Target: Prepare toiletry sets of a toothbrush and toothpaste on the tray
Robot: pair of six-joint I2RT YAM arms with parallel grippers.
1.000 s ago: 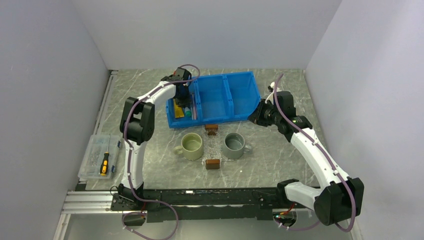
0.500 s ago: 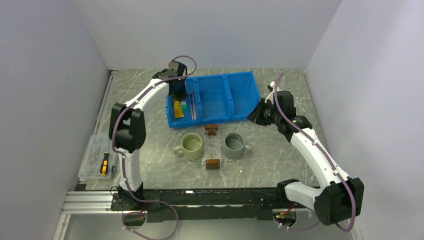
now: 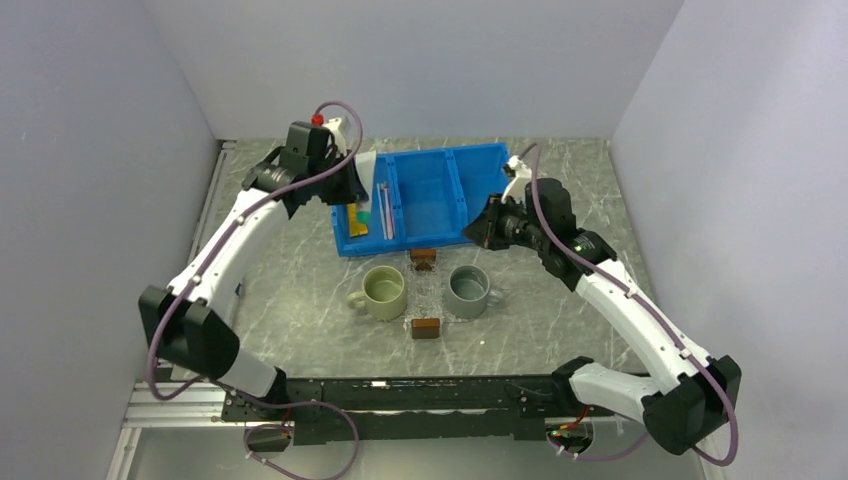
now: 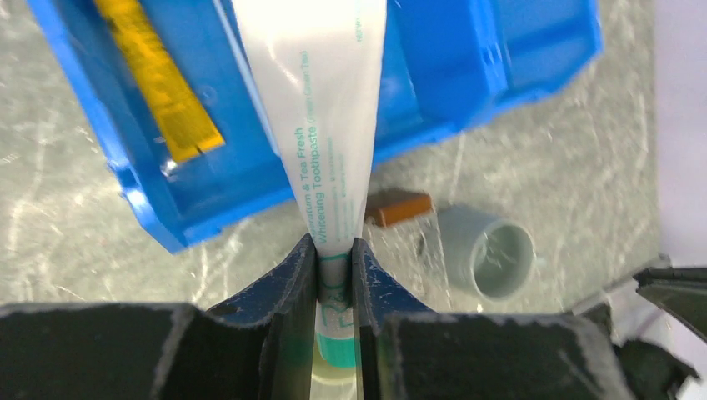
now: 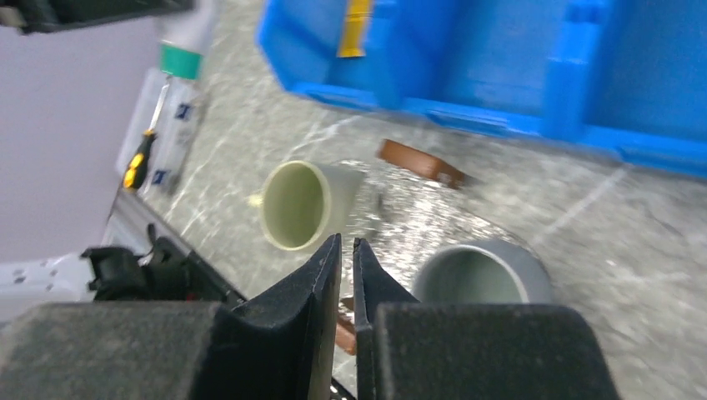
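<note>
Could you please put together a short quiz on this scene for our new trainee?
1. True or false: the left gripper is shut on the white tube.
2. What does the right gripper hold?
3. Where is the yellow tube? A) in the bin B) in the left gripper C) in the right gripper
Key: 1 true; 2 nothing; 3 A.

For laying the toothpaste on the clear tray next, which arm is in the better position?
Left. The left gripper is shut on the white toothpaste tube, held above the blue bin, so it only needs to carry it to the tray. The right gripper is shut and holds nothing.
</note>
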